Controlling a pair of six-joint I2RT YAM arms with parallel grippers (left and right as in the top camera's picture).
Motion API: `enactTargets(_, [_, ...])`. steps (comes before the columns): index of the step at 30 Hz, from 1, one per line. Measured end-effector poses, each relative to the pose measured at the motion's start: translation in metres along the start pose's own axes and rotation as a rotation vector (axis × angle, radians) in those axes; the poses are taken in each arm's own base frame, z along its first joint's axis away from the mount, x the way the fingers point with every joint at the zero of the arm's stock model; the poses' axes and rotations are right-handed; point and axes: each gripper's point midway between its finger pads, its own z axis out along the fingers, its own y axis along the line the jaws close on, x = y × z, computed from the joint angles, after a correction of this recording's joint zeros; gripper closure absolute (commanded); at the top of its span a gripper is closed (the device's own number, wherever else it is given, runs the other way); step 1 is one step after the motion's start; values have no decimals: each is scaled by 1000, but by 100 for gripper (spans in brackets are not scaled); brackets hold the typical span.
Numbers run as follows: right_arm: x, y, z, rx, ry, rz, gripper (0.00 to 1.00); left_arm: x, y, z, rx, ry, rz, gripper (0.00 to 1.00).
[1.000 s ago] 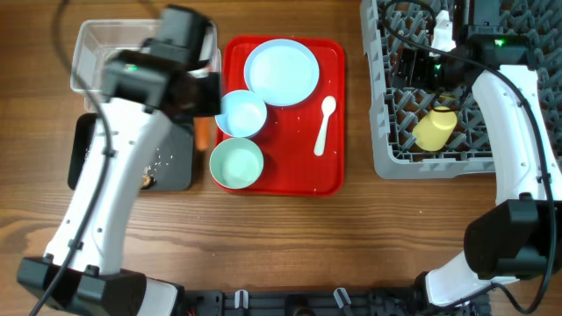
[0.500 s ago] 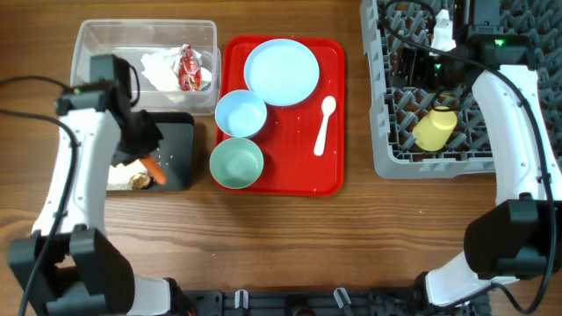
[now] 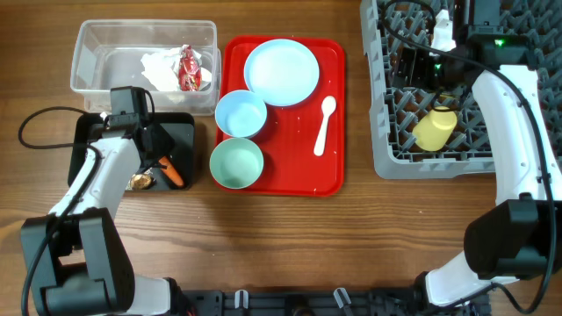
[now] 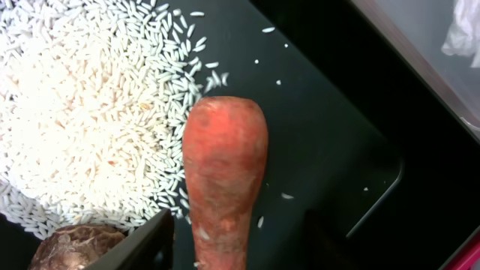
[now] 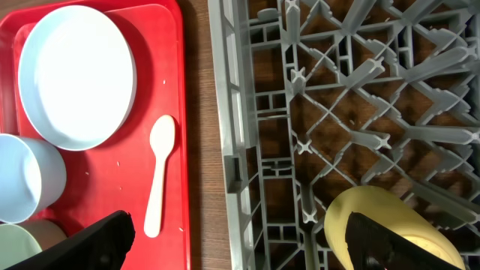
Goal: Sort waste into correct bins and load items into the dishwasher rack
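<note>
Wooden table holds black bin (image 3: 183, 140), where left gripper (image 4: 238, 236) hangs spread apart over carrot (image 4: 225, 165); only its wrist view reveals rice (image 4: 82, 112) heaped alongside. Right gripper (image 5: 240, 240), released and empty, overlooks rack (image 5: 337, 90) holding yellow cup (image 5: 382, 225)

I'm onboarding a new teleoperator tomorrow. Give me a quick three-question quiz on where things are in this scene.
1. Count: how many pieces of tableware lie on the red tray?
2. True or false: the carrot lies inside the black bin.
3. Where is the yellow cup? A) on the red tray B) in the dishwasher rack C) in the clear bin

Key: 1) four 2) true 3) B
</note>
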Motion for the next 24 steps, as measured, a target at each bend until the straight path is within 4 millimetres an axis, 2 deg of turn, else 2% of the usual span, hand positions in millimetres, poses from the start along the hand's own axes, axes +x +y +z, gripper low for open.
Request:
enactTargets(3, [-1,0,0,-1,-3,-1,7,6,3,0,-9,25,3,41])
enactTargets(5, [-9,1,0,-5,-34,-7,7,13,7,-3,-24,61,7,41])
enactTargets(7, [-20,3,-1,-11,-83,-14,7,17,9,-17,-26,78,8,40])
enactTargets(8, [-29,4,-2,-17,-117,-15,7,13,7,-26,-10,62,6,39])
enactTargets(9, [-48,11,-5,-52,-195,-28,7,5,0,-41,32,28,2,39])
enactTargets(11, [-64,21,-10,-103,-262,-37,7,-9,-11,-75,119,-52,-2,37])
enactTargets(15, [-98,47,-26,-242,-405,-40,7,-9,-23,-124,260,-118,20,36])
enactTargets(18, [-103,59,-31,-306,-421,-35,7,-1,-39,-157,364,-168,73,36])
enactTargets(24, [-100,64,-32,-338,-404,-24,7,23,-84,-177,491,-181,211,36])
